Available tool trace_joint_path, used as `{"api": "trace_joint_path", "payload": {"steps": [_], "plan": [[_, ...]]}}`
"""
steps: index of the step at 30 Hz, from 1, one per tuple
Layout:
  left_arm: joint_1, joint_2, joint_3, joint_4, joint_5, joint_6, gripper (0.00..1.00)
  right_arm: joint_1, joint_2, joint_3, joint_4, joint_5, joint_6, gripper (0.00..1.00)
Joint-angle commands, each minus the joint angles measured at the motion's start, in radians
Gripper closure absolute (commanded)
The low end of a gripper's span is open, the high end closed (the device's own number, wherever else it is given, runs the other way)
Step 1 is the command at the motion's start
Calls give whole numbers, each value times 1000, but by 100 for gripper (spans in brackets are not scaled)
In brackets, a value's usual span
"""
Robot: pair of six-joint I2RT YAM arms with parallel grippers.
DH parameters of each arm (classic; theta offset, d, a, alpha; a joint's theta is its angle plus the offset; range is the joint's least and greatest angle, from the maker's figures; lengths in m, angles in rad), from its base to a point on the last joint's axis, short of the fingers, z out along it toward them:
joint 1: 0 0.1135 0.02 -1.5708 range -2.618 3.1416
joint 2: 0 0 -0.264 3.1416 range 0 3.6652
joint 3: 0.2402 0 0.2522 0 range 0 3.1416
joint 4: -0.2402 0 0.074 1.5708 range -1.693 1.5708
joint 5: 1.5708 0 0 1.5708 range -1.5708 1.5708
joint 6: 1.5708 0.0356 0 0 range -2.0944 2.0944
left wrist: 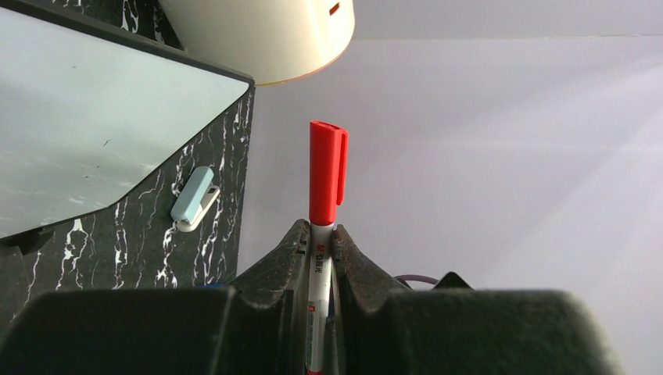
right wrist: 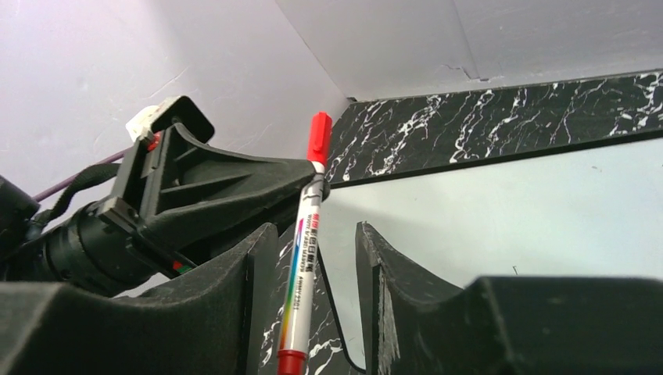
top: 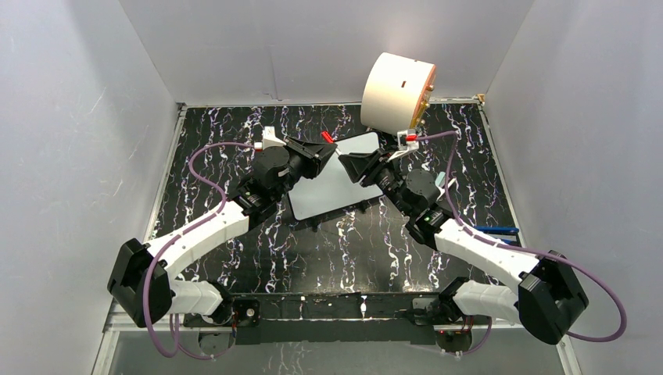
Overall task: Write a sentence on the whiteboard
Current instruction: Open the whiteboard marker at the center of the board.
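Note:
The whiteboard (top: 324,191) lies flat mid-table, white with a thin black rim; what shows of it (left wrist: 94,117) (right wrist: 508,211) is blank, and no sentence is visible. A white marker with a red cap (left wrist: 326,172) (right wrist: 306,258) is held in the air above the board's far edge. My left gripper (left wrist: 319,230) (top: 331,150) is shut on the marker's barrel just below the cap (top: 327,137). My right gripper (right wrist: 315,230) (top: 352,166) faces it, with the barrel between its jaws. The jaws stand apart, with a gap beside the right finger.
A big cream cylinder (top: 397,90) (left wrist: 258,35) stands at the back right, close to both grippers. A small light-blue clip-like thing (left wrist: 193,199) lies on the black marbled table right of the board. A blue pen (top: 496,230) lies by the right arm. Grey walls enclose the table.

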Motion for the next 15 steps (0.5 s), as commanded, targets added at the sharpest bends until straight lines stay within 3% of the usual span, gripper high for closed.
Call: {"api": "trace_joint_path", "payload": {"steps": [1,15], "plan": [[-8,-4,1,37,-44,-6,100,12,15,15,47,13,15,51],[-15,10,-2,53,-38,-42,100,19,25,5,80,40,13,65]]}}
